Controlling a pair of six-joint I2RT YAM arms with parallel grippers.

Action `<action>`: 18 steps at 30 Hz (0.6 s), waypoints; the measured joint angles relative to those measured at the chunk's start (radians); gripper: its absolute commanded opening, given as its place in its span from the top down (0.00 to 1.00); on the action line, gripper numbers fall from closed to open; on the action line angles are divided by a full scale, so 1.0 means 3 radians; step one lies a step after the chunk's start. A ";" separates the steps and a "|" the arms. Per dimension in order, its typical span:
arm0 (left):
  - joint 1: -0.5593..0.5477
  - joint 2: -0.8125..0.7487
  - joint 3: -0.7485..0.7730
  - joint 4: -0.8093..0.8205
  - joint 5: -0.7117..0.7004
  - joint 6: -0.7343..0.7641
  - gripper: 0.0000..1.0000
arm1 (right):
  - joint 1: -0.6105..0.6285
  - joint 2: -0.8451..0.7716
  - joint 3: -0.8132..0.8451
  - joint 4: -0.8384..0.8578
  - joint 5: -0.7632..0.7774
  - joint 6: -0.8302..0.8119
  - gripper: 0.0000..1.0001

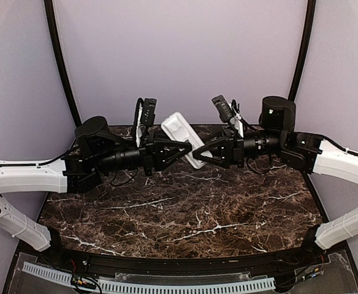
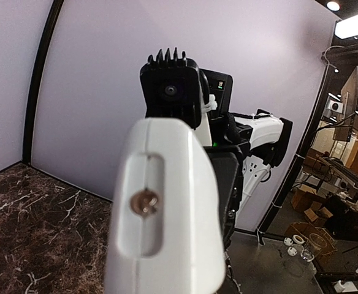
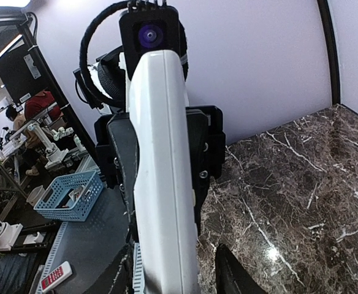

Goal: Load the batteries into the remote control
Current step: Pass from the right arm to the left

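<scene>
Lilac panels [image 1: 179, 55] close in a dark marble table [image 1: 185, 214], and above its far side your two arms meet nose to nose. Between them the white remote [image 1: 179, 130] hangs tilted in the air, well clear of the stone. The left gripper [image 1: 185, 149] appears to be pinching its lower end, though that arm's own camera shows only the remote's body, not the fingers. The right gripper [image 1: 198, 153] sits at the same end. One dark finger [image 3: 234, 278] shows beside the remote's edge with a gap between them, so that gripper is spread, not clamped.

Up close, the left wrist view shows an oblong recess [image 2: 136, 239] in the remote with a small metal contact [image 2: 144, 202] inside and nothing else in it. No batteries appear in any view. By that showing, the loading itself looks not yet begun: you have the remote presented, and both cells are left to find and seat.
</scene>
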 measured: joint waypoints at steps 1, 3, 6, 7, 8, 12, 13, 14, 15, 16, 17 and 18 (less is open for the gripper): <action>0.0000 -0.0006 0.0000 -0.0027 -0.0009 0.0020 1.00 | 0.0005 0.0004 0.0034 -0.0112 0.0004 -0.0053 0.50; 0.0000 -0.0013 0.0000 -0.0076 -0.0038 0.0047 1.00 | 0.0008 0.0005 0.0100 -0.0301 0.0032 -0.0144 0.46; 0.0000 -0.0045 -0.0015 -0.0193 -0.0097 0.0081 1.00 | 0.0008 -0.0014 0.0191 -0.0539 0.0146 -0.0286 0.44; 0.0000 -0.0053 -0.0017 -0.0230 -0.0117 0.0090 1.00 | 0.0008 -0.0037 0.0200 -0.0600 0.0202 -0.0334 0.43; 0.0000 -0.0057 -0.0017 -0.0254 -0.0130 0.0104 1.00 | 0.0008 -0.0069 0.0202 -0.0661 0.0254 -0.0383 0.41; 0.0000 -0.0061 -0.0017 -0.0381 -0.0122 0.0195 1.00 | 0.0008 -0.0183 0.0228 -0.0888 0.0331 -0.0674 0.38; 0.0000 -0.0061 -0.0017 -0.0432 -0.0095 0.0240 1.00 | 0.0006 -0.0184 0.0262 -0.0961 0.0320 -0.0749 0.39; 0.0000 -0.0061 -0.0017 -0.0459 -0.0083 0.0266 1.00 | 0.0003 -0.0159 0.0355 -0.1102 0.0296 -0.0858 0.40; 0.0001 -0.0062 -0.0017 -0.0509 -0.0050 0.0313 1.00 | 0.0003 -0.0128 0.0435 -0.1200 0.0275 -0.0938 0.40; 0.0000 -0.0064 -0.0014 -0.0554 -0.0029 0.0355 1.00 | 0.0003 -0.0080 0.0547 -0.1312 0.0249 -0.1026 0.40; 0.0000 -0.0065 -0.0013 -0.0605 -0.0010 0.0402 1.00 | 0.0003 -0.0033 0.0650 -0.1410 0.0229 -0.1102 0.40; 0.0000 -0.0069 -0.0013 -0.0664 0.0010 0.0455 1.00 | 0.0003 0.0008 0.0732 -0.1486 0.0198 -0.1169 0.40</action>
